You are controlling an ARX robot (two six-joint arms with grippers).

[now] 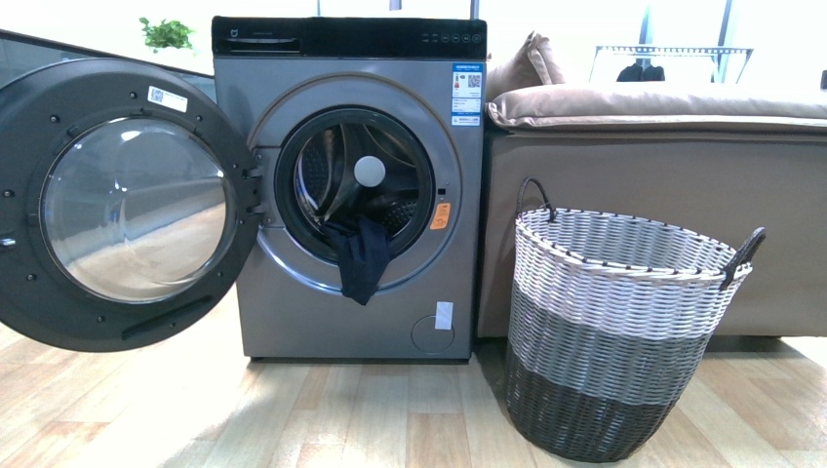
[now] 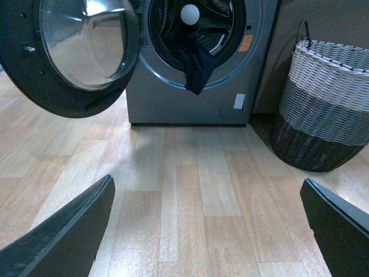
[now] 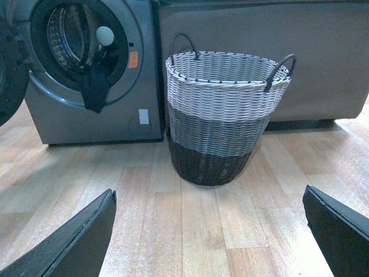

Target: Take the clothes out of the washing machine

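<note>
The grey-silver washing machine (image 1: 351,322) stands with its round door (image 1: 122,200) swung open to the left. The dark navy garment (image 1: 361,255) hangs limp over the lower rim of the drum opening, half inside. It also shows in the left wrist view (image 2: 196,68) and the right wrist view (image 3: 95,89). My left gripper (image 2: 207,231) is open and empty, low over the wooden floor, well short of the machine. My right gripper (image 3: 209,231) is open and empty, facing the basket. Neither arm shows in the front view.
A woven white-grey-black basket (image 1: 624,341) with two dark handles stands on the floor right of the machine; it also shows in the right wrist view (image 3: 225,109). A brown sofa (image 1: 663,166) stands behind it. The floor (image 1: 293,419) is light wood planks.
</note>
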